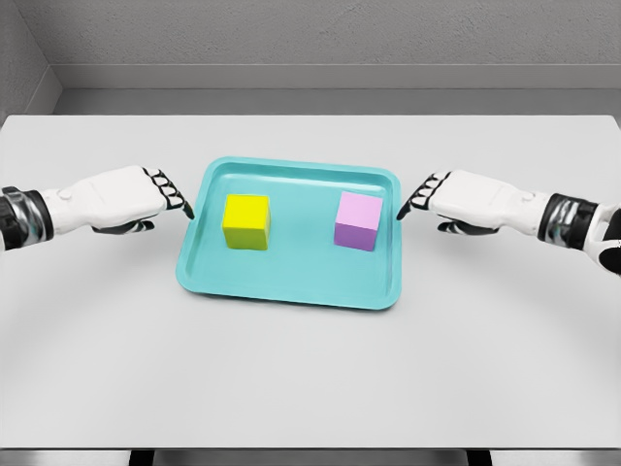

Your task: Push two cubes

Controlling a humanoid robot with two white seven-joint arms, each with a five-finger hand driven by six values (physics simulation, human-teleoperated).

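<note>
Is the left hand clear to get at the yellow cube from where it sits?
Probably yes. The left hand sits just outside the tray's left rim, level with the yellow cube; only the low rim lies between them.

On the teal tray [291,286] sit a yellow cube [246,221] and a lilac cube [358,220]; the table [310,379] under the tray is pale grey.

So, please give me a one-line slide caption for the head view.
Two white hands, left and right, flank a teal tray holding a yellow cube and a purple cube.
</note>
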